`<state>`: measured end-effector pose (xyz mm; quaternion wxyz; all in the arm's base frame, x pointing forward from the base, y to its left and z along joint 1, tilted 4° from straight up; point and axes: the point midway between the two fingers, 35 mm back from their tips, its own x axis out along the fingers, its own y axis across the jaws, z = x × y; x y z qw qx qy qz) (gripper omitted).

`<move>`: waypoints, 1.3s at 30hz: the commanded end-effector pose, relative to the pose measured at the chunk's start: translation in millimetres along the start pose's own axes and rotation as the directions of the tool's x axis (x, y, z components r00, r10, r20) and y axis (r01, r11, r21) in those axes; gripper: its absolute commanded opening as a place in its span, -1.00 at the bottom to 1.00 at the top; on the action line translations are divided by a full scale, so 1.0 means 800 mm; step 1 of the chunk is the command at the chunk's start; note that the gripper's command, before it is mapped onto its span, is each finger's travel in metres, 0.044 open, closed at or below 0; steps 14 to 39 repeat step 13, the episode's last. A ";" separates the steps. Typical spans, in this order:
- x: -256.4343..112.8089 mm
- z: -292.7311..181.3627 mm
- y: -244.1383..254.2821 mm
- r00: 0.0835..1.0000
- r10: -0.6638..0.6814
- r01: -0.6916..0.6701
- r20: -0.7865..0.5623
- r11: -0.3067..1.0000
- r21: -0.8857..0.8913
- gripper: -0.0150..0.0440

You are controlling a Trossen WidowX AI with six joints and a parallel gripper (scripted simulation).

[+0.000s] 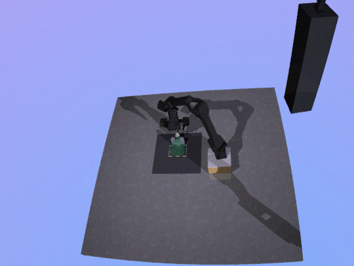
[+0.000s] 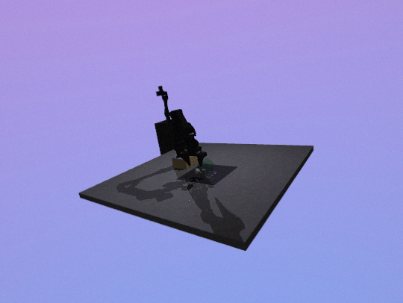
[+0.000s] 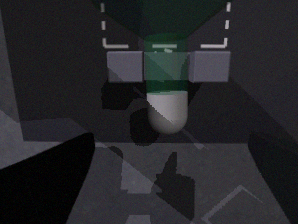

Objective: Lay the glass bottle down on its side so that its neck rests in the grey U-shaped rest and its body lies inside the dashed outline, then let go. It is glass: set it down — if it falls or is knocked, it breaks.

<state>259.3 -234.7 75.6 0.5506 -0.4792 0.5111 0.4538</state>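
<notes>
The robot arm (image 1: 210, 126) (image 2: 180, 121) bends over the big grey counter (image 1: 183, 209) (image 2: 149, 203), nearer its far edge than its near edge in the top view. The green glass bottle (image 1: 177, 150) (image 2: 206, 164) (image 3: 165, 65) lies on its side, between the counter's left and right edges. Its body sits at the dashed outline (image 1: 169, 151) (image 3: 114, 46), probably so it ends up in the right spot. Its neck lies in the grey rest (image 1: 173, 140) (image 3: 125, 66), likely so it can't roll. The bottle's long way runs from near edge to far edge, and its white cap (image 1: 177, 134) (image 2: 197, 170) (image 3: 168, 112) points at the far edge. The end effector (image 1: 178, 131) (image 2: 195, 166) (image 3: 170, 139) has let go, fingers wide apart, holding nothing.
</notes>
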 end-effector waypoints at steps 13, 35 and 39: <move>-0.048 0.011 -0.004 0.995 0.005 -0.004 -0.097 1.000 0.018 1.00; -0.048 0.011 -0.004 0.995 0.005 -0.004 -0.097 1.000 0.018 1.00; -0.048 0.011 -0.004 0.995 0.005 -0.004 -0.097 1.000 0.018 1.00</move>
